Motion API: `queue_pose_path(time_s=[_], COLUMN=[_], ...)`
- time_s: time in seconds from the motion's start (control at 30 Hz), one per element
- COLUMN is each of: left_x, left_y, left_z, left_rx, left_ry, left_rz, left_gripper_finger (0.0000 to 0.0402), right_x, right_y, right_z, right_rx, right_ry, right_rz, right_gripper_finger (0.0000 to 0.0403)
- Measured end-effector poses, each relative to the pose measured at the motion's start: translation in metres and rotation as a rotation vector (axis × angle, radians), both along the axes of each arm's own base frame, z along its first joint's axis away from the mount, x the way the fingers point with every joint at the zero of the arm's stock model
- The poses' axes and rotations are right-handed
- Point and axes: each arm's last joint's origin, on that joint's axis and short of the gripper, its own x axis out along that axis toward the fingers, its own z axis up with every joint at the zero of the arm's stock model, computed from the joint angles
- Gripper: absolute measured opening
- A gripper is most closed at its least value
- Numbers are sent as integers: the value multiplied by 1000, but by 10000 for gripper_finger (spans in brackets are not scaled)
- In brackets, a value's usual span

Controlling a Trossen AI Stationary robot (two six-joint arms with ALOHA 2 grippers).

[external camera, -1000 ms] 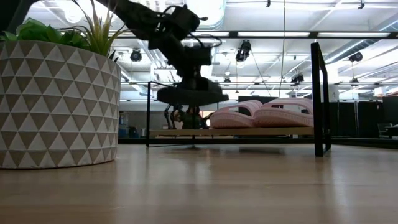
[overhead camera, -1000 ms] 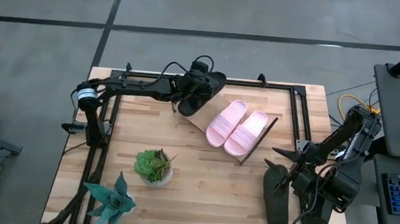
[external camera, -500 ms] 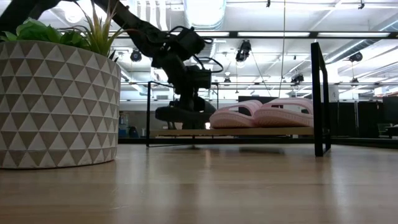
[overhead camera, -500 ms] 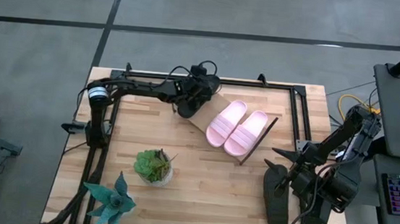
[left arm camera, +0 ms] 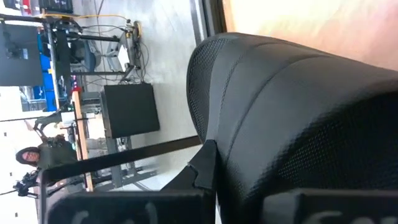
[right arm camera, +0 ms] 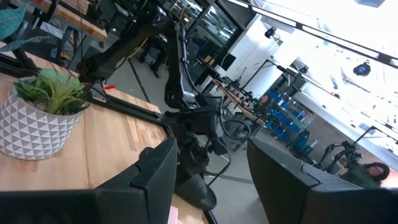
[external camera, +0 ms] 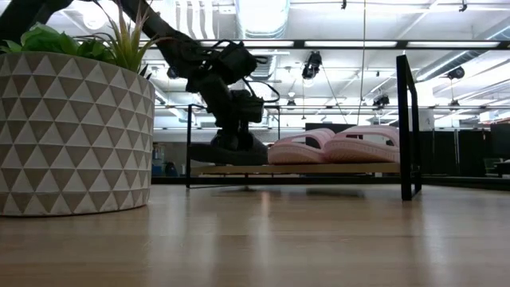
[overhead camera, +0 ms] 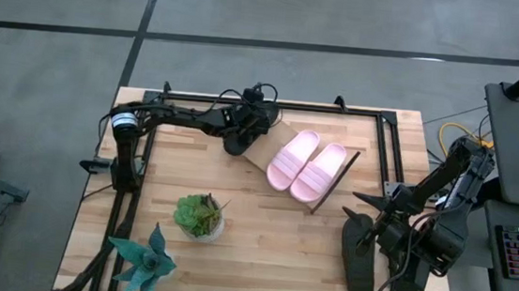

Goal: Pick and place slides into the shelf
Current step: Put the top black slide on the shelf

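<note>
Black slide point(overhead camera: 237, 144), gripped by left gripper point(overhead camera: 245, 125), is near pink slides point(overhead camera: 307, 165).

From above, the left tool point(overhead camera: 241, 136) is covering most of the black slide point(overhead camera: 237, 144) at the shelf's point(overhead camera: 260, 155) end, hiding its fingers. The left wrist view is cropping that slide point(left arm camera: 298, 118) at two edges, too close to show its outline. The right tool point(overhead camera: 377, 222) is standing out from the cables, leaving its fingers readable. The teal plant point(overhead camera: 143, 260) is running past the bottom edge.
</note>
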Motion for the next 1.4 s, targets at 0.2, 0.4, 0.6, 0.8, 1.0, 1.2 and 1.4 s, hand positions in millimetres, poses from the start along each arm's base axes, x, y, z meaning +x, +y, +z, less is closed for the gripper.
queue_pose_path(time_s=[0.2,0.4,0.6,0.8,1.0,1.2,1.4], left_x=[-2,-3,-4,-4,-8,-17,-15], left_y=[0,2,3,3,-3,-13,-40], left_z=[-6,-6,-6,-3,8,28,49], left_rx=[44,47,45,49,-29,-128,-130], left_ry=[-5,-9,-5,-12,-43,-122,-174], left_rz=[-14,-7,-5,-4,-65,-106,-199], left_gripper_finger=[0,5,55,137,230,296,300], right_x=[0,0,0,0,0,0,0], right_y=[0,0,0,0,1,1,0], right_z=[0,0,1,1,2,2,2], right_rx=[1,4,8,9,12,13,11], right_ry=[0,-2,-5,-6,-7,-8,-7], right_rz=[0,0,0,0,0,0,0], right_gripper_finger=[187,187,187,187,187,187,187])
